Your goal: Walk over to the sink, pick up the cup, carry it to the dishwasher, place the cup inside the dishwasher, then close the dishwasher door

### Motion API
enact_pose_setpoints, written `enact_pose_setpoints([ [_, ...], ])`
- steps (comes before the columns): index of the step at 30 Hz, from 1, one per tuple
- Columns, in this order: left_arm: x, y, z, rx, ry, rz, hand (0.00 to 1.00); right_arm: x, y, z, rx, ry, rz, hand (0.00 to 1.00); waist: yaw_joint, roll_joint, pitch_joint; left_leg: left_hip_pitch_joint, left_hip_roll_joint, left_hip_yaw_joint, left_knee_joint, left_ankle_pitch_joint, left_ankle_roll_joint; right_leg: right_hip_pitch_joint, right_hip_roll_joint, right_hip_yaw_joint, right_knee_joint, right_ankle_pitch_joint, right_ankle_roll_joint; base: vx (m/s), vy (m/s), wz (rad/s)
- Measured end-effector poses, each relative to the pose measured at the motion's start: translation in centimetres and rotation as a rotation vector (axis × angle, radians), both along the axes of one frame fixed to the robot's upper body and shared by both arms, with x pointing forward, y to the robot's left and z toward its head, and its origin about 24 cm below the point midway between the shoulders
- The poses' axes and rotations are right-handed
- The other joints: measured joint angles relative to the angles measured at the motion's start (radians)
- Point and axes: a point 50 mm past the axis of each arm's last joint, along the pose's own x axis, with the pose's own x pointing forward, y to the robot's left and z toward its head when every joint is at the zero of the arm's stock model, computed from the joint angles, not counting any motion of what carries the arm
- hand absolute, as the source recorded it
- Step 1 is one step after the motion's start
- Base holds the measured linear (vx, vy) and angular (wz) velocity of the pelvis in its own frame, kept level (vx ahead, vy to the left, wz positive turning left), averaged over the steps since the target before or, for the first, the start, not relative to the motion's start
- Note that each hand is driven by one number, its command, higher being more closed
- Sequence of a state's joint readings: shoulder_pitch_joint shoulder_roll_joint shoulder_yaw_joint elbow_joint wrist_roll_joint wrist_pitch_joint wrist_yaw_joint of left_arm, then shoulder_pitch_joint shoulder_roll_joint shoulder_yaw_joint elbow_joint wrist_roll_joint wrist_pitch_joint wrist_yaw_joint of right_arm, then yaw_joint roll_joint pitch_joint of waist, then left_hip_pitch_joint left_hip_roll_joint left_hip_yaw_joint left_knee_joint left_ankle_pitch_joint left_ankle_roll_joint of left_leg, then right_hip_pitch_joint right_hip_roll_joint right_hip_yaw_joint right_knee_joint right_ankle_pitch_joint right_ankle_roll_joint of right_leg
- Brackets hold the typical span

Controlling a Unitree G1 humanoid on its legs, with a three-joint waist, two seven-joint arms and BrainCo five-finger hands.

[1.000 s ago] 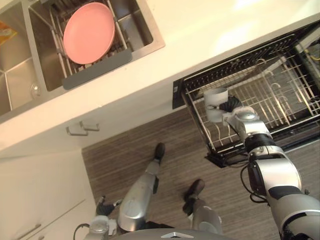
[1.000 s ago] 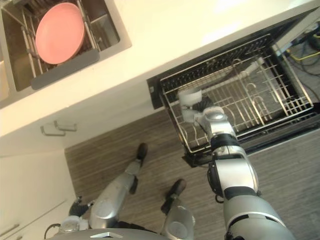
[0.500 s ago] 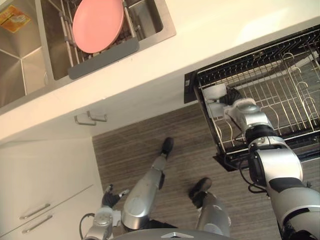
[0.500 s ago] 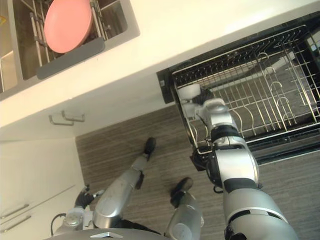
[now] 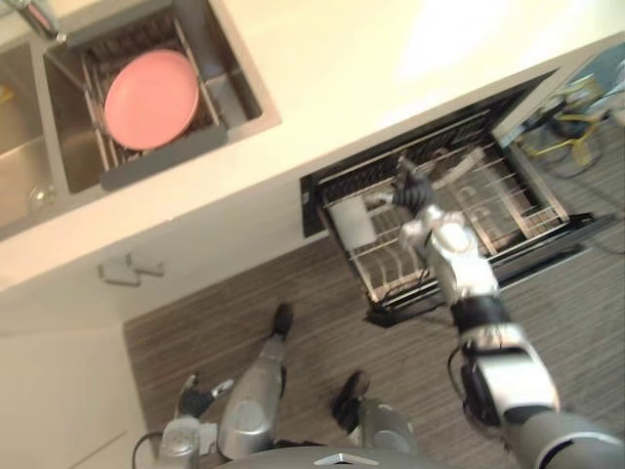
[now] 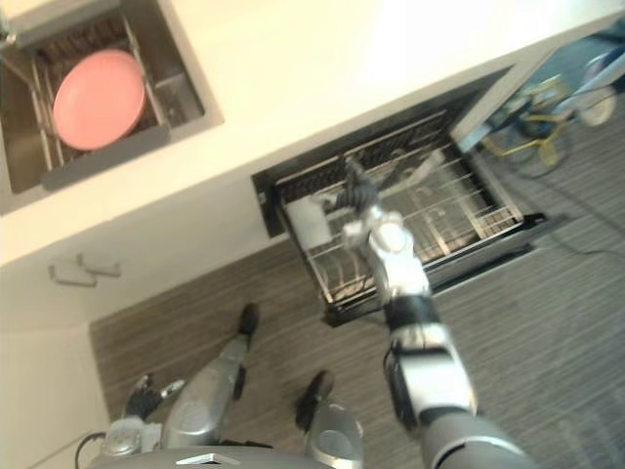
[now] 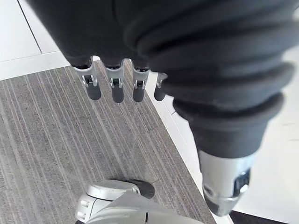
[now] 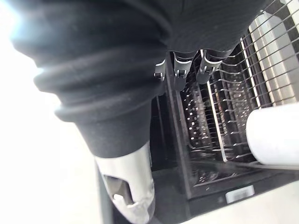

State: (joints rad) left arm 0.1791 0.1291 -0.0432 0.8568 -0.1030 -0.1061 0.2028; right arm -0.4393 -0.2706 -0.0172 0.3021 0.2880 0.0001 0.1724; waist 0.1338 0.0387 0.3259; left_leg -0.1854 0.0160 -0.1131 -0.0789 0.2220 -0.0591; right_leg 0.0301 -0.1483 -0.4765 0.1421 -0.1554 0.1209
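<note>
The white cup [image 5: 352,221] rests in the back-left corner of the pulled-out wire rack [image 5: 488,195] of the dishwasher, under the counter. My right hand [image 5: 412,188] is over the rack just beside the cup, apart from it, fingers [image 8: 205,70] straight and holding nothing. The right wrist view has the cup [image 8: 275,135] off to one side of those fingers. My left hand [image 5: 195,399] hangs low by my side over the floor, fingers [image 7: 117,91] relaxed and empty.
The dishwasher door [image 5: 547,246] lies open past the rack, low over the striped wood floor [image 5: 215,313]. The sink [image 5: 239,93] in the pale counter holds a pink plate [image 5: 151,98] in a drying rack. Cabinet handles [image 5: 132,266] sit below the counter.
My right hand has let go of the cup and risen away from it; the cup stays in the rack corner. The whole picture has shifted with the camera.
</note>
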Motion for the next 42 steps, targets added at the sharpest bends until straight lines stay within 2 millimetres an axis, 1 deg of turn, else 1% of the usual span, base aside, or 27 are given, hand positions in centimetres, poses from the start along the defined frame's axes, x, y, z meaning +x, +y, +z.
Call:
enact_pose_setpoints([
  [2, -1.4, 0.3, -0.5, -0.004, 0.036, 0.070, 0.00, -2.7, 1.6, -1.0, 0.105, -0.057, 0.063, 0.00, -0.012, -0.010, -0.042, 0.044, -0.007, 0.012, 0.000, -0.012, -0.002, 0.048, -0.002, 0.017, -0.032, 0.015, 0.007, 0.07, -0.017, -0.24],
  [5, -4.0, 0.5, -0.8, -0.007, 0.054, 0.189, 0.00, -4.6, 3.5, -0.3, 0.194, -0.166, 0.163, 0.00, -0.028, -0.006, -0.090, 0.075, -0.005, 0.027, 0.000, -0.021, 0.003, 0.097, 0.006, 0.014, -0.058, 0.023, 0.006, 0.00, -0.009, -0.04],
  [8, -6.1, 0.8, -1.0, 0.024, 0.085, 0.270, 0.00, -5.2, 3.4, 0.3, 0.211, -0.240, 0.180, 0.00, -0.021, 0.001, -0.118, 0.077, -0.001, 0.000, -0.001, -0.029, 0.000, 0.117, 0.018, -0.021, -0.069, 0.020, 0.001, -0.10, -0.034, 0.37],
  [9, -7.9, 1.4, -1.2, 0.033, 0.123, 0.344, 0.00, -5.3, 2.9, 0.6, 0.235, -0.269, 0.168, 0.00, -0.011, 0.003, -0.133, 0.076, 0.015, 0.042, -0.004, -0.058, 0.005, 0.129, 0.035, -0.047, -0.067, 0.029, -0.008, -0.12, -0.049, 0.40],
  [10, -8.6, 1.6, -1.1, 0.036, 0.134, 0.373, 0.00, -5.4, 2.7, 0.5, 0.243, -0.268, 0.162, 0.00, -0.008, -0.003, -0.145, 0.068, 0.021, 0.086, -0.004, -0.092, 0.013, 0.132, 0.034, -0.062, -0.077, 0.039, -0.013, -0.10, -0.037, 0.44],
  [11, -9.1, 2.0, -1.1, 0.041, 0.145, 0.397, 0.00, -5.4, 2.5, 0.4, 0.248, -0.266, 0.154, 0.00, -0.008, -0.023, -0.159, 0.057, 0.020, 0.161, -0.003, -0.151, 0.045, 0.134, 0.015, -0.085, -0.098, 0.053, -0.015, -0.03, 0.033, 0.71],
  [12, -9.2, 2.3, -1.3, 0.043, 0.157, 0.430, 0.00, -5.4, 1.5, 0.7, 0.262, -0.280, 0.122, 0.00, -0.020, -0.058, -0.158, 0.014, 0.029, 0.330, 0.143, -0.197, 0.121, 0.140, -0.028, -0.136, -0.105, 0.062, -0.012, -0.02, 0.057, 1.07],
  [13, -9.8, 1.9, -1.4, 0.036, 0.179, 0.449, 0.00, -5.5, 0.3, 0.9, 0.259, -0.293, 0.083, 0.00, -0.032, -0.053, -0.161, 0.000, 0.067, 0.457, 0.300, -0.218, 0.152, 0.161, -0.048, -0.180, -0.097, 0.063, -0.008, -0.02, 0.067, 1.14],
  [14, -10.4, 1.6, -1.5, 0.032, 0.199, 0.457, 0.00, -5.7, -0.3, 1.0, 0.253, -0.299, 0.062, 0.00, -0.039, -0.042, -0.167, 0.014, 0.090, 0.509, 0.347, -0.223, 0.160, 0.174, -0.050, -0.201, -0.092, 0.061, 0.000, 0.00, 0.085, 1.09],
  [15, -11.4, 0.8, -1.7, 0.024, 0.240, 0.454, 0.00, -6.2, -1.8, 1.3, 0.249, -0.313, 0.009, 0.00, -0.061, -0.010, -0.187, 0.061, 0.096, 0.519, 0.298, -0.239, 0.086, 0.198, -0.042, -0.235, -0.077, 0.051, 0.021, 0.01, 0.144, 1.05],
  [16, -11.3, 0.5, -1.8, 0.020, 0.252, 0.439, 0.00, -6.7, -3.1, 1.3, 0.267, -0.327, -0.055, 0.00, -0.073, -0.001, -0.206, 0.111, 0.039, 0.491, 0.175, -0.191, 0.076, 0.215, -0.066, -0.261, -0.073, 0.052, 0.037, 0.01, 0.161, 0.95],
  [18, -11.0, 0.3, -1.9, 0.018, 0.252, 0.415, 0.00, -7.3, -3.6, 1.9, 0.294, -0.358, -0.087, 0.00, -0.081, -0.002, -0.217, 0.180, -0.019, 0.473, -0.012, -0.119, 0.091, 0.211, -0.081, -0.280, -0.070, 0.052, 0.036, -0.09, 0.167, 0.59],
  [19, -10.4, 0.3, -1.9, 0.016, 0.245, 0.409, 0.00, -7.4, -3.6, 2.0, 0.306, -0.365, -0.094, 0.00, -0.089, -0.006, -0.214, 0.170, -0.026, 0.469, -0.011, -0.117, 0.092, 0.210, -0.087, -0.298, -0.068, 0.052, 0.035, -0.13, 0.162, 0.42],
  [21, -9.8, 0.1, -2.0, 0.018, 0.250, 0.373, 0.00, -7.5, -3.5, 2.0, 0.331, -0.353, -0.104, 0.00, -0.089, -0.012, -0.215, 0.168, -0.041, 0.466, -0.011, -0.120, 0.097, 0.192, -0.113, -0.306, -0.021, 0.025, 0.001, -0.07, 0.112, 0.20],
  [22, -9.4, 0.1, -2.0, 0.033, 0.251, 0.310, 0.00, -7.8, -3.5, 2.0, 0.334, -0.357, -0.113, 0.00, -0.097, -0.014, -0.214, 0.167, -0.050, 0.453, -0.012, -0.120, 0.097, 0.171, -0.139, -0.292, 0.047, -0.015, -0.066, -0.04, 0.102, 0.18],
  [23, -9.0, 0.2, -1.9, 0.046, 0.247, 0.258, 0.00, -8.2, -3.6, 2.1, 0.336, -0.363, -0.124, 0.00, -0.104, -0.017, -0.214, 0.159, -0.056, 0.428, -0.011, -0.121, 0.099, 0.143, -0.141, -0.234, 0.099, -0.054, -0.160, -0.04, 0.087, 0.38],
  [24, -8.5, 0.4, -1.8, 0.060, 0.234, 0.215, 0.00, -8.7, -3.7, 2.2, 0.336, -0.369, -0.136, 0.00, -0.120, -0.020, -0.216, 0.142, -0.064, 0.375, -0.011, -0.119, 0.108, 0.110, -0.114, -0.092, 0.131, -0.060, -0.263, -0.01, 0.073, 0.96],
  [25, -7.4, 0.7, -1.6, 0.072, 0.209, 0.163, 0.00, -9.8, -4.3, 2.1, 0.324, -0.374, -0.174, 0.00, -0.158, -0.020, -0.221, 0.128, -0.070, 0.301, -0.011, -0.105, 0.129, 0.071, -0.082, 0.076, 0.182, -0.022, -0.283, 0.05, 0.075, 1.54],
  [26, -6.2, 0.9, -1.5, 0.071, 0.181, 0.125, 0.00, -10.5, -5.0, 1.7, 0.322, -0.361, -0.229, 0.00, -0.183, -0.017, -0.223, 0.115, -0.066, 0.236, -0.011, -0.092, 0.138, 0.043, -0.033, 0.218, 0.206, -0.041, -0.218, 0.07, 0.065, 1.63],
  [28, -5.5, 2.1, -1.2, 0.084, 0.169, 0.101, 0.00, -11.0, -5.3, 1.2, 0.338, -0.343, -0.270, 0.00, -0.190, -0.056, -0.222, 0.112, -0.075, 0.195, -0.011, -0.084, 0.130, 0.039, 0.025, 0.323, 0.129, -0.078, -0.139, 0.06, -0.018, 1.00],
  [29, -5.8, 2.3, -1.3, 0.081, 0.185, 0.096, 0.00, -10.9, -5.1, 1.3, 0.341, -0.345, -0.262, 0.00, -0.181, -0.086, -0.230, 0.122, -0.086, 0.193, -0.011, -0.085, 0.131, 0.036, 0.037, 0.336, 0.075, -0.069, -0.127, 0.04, -0.069, 0.44],
  [30, -6.1, 2.3, -1.4, 0.073, 0.197, 0.094, 0.00, -10.8, -5.1, 1.3, 0.341, -0.347, -0.256, 0.00, -0.176, -0.097, -0.235, 0.128, -0.093, 0.192, -0.011, -0.086, 0.131, 0.035, 0.043, 0.335, 0.050, -0.065, -0.116, 0.04, -0.084, 0.28],
  [32, -6.5, 2.2, -1.5, 0.063, 0.201, 0.095, 0.00, -10.6, -5.1, 1.8, 0.408, -0.374, -0.227, 0.00, -0.158, -0.086, -0.256, 0.135, -0.097, 0.194, -0.011, -0.087, 0.129, 0.046, 0.047, 0.356, 0.015, -0.059, -0.074, 0.04, -0.068, 0.06],
  [35, -6.3, 1.5, -1.6, 0.042, 0.185, 0.102, 0.00, -10.5, -5.1, 2.2, 0.483, -0.396, -0.194, 0.00, -0.162, -0.060, -0.253, 0.135, -0.092, 0.191, -0.011, -0.084, 0.125, 0.056, 0.052, 0.355, -0.004, -0.047, -0.062, 0.01, -0.061, -0.03],
  [36, -6.5, 1.1, -1.6, 0.024, 0.176, 0.116, 0.00, -10.6, -5.1, 2.1, 0.486, -0.393, -0.194, 0.00, -0.164, -0.042, -0.259, 0.135, -0.091, 0.193, -0.011, -0.079, 0.118, 0.056, 0.053, 0.358, -0.010, -0.043, -0.063, 0.03, -0.049, -0.04],
  [38, -6.5, 0.8, -1.7, 0.007, 0.168, 0.127, 0.00, -10.6, -5.1, 2.1, 0.486, -0.394, -0.194, 0.00, -0.169, -0.033, -0.264, 0.136, -0.089, 0.193, -0.011, -0.080, 0.117, 0.061, 0.055, 0.358, -0.017, -0.032, -0.053, 0.05, -0.050, -0.04],
  [42, -6.0, 0.9, -1.5, 0.008, 0.130, 0.120, 0.00, -10.7, -5.0, 2.1, 0.480, -0.399, -0.176, 0.00, -0.168, -0.036, -0.268, 0.138, -0.076, 0.191, -0.011, -0.078, 0.112, 0.071, 0.069, 0.358, -0.032, -0.024, -0.059, 0.04, -0.074, -0.01],
])
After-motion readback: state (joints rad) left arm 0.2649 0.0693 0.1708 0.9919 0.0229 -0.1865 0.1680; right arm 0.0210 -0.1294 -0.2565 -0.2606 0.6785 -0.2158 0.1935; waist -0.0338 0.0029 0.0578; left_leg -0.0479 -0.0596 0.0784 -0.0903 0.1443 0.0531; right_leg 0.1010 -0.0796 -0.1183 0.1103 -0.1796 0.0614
